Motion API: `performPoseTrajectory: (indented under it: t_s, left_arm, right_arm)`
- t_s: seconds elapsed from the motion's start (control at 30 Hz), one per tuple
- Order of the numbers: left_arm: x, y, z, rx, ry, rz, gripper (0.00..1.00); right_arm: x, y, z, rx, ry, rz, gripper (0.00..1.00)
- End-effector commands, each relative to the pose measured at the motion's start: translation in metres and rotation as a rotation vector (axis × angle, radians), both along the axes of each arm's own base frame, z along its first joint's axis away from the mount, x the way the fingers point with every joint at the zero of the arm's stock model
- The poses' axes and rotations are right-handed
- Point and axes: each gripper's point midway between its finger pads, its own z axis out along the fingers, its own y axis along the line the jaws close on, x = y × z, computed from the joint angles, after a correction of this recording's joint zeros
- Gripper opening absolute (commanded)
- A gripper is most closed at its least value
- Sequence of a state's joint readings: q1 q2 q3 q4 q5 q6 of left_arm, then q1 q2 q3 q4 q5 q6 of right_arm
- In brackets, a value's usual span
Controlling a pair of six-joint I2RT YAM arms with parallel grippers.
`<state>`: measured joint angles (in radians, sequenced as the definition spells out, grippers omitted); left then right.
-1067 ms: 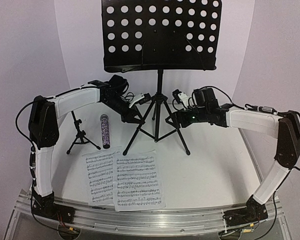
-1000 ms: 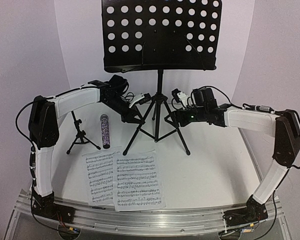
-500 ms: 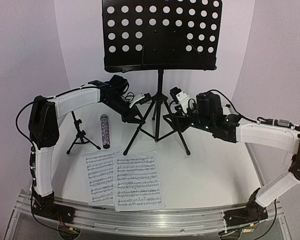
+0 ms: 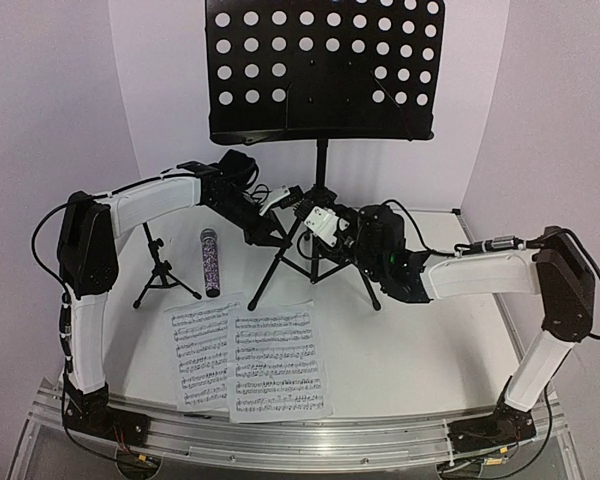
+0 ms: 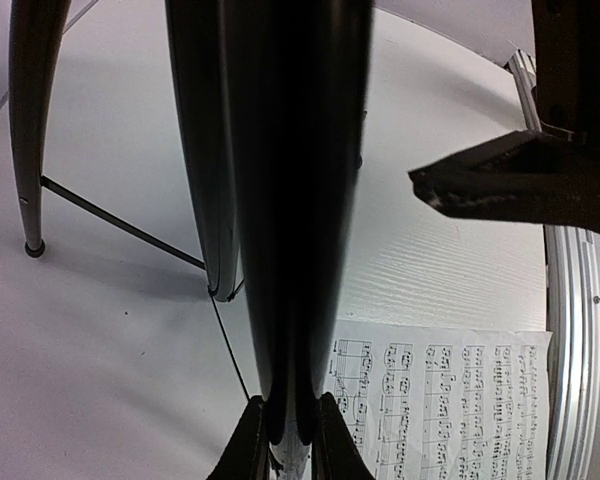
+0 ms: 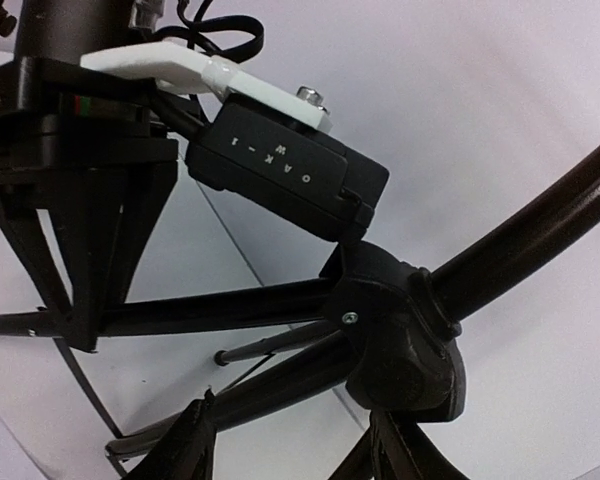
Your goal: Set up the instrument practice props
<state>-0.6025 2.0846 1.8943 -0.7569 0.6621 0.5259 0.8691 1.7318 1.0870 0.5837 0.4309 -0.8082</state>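
Note:
The black music stand (image 4: 320,70) stands upright at the table's back on its tripod. My left gripper (image 4: 270,235) is shut on the stand's front-left leg (image 5: 290,200), which is pinched between the fingertips (image 5: 250,450). My right gripper (image 4: 332,238) reaches in from the right. Its jaws stand open to either side of the legs below the tripod hub (image 6: 400,330), and one finger (image 6: 190,445) is beside a leg. Two white music sheets (image 4: 275,365) lie flat at the front. The glittery microphone (image 4: 210,262) lies beside the small mic stand (image 4: 160,265).
The left wrist's camera housing (image 6: 280,170) hangs close beside the hub. A sheet (image 5: 450,400) lies just beyond the gripped leg. The metal rail (image 4: 300,435) runs along the near edge. White walls curve close behind the stand.
My right arm has swung left and forward to the stand's tripod, and its jaws have narrowed around the legs. The left arm keeps its hold unchanged.

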Motion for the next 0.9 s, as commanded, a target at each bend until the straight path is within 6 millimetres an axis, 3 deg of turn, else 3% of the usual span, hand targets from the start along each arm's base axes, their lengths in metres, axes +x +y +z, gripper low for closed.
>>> performPoseTrajectory:
  t_s: [0.0, 0.27, 0.43, 0.6, 0.87]
  left_arm:
    - [-0.013, -0.007, -0.007, -0.010, 0.018, -0.046, 0.00]
    - [-0.007, -0.007, -0.006, -0.001, -0.019, -0.044, 0.00]
    - [-0.004, -0.007, -0.005, 0.003, -0.043, -0.046, 0.00]
    - [-0.005, -0.007, -0.006, 0.003, -0.049, -0.054, 0.00]
    - [-0.007, -0.009, -0.005, -0.014, -0.035, -0.060, 0.00]
  right_arm:
    - [0.007, -0.009, 0.062, 0.047, -0.204, -0.066, 0.49]
    - [-0.032, -0.021, 0.081, 0.044, -0.209, 0.065, 0.53]
    - [-0.017, -0.015, 0.077, -0.088, -0.252, 0.077, 0.53]
    - [-0.005, -0.007, 0.059, -0.204, -0.237, 0.113, 0.56]
    - [0.010, -0.003, 0.055, -0.240, -0.237, 0.094, 0.57]
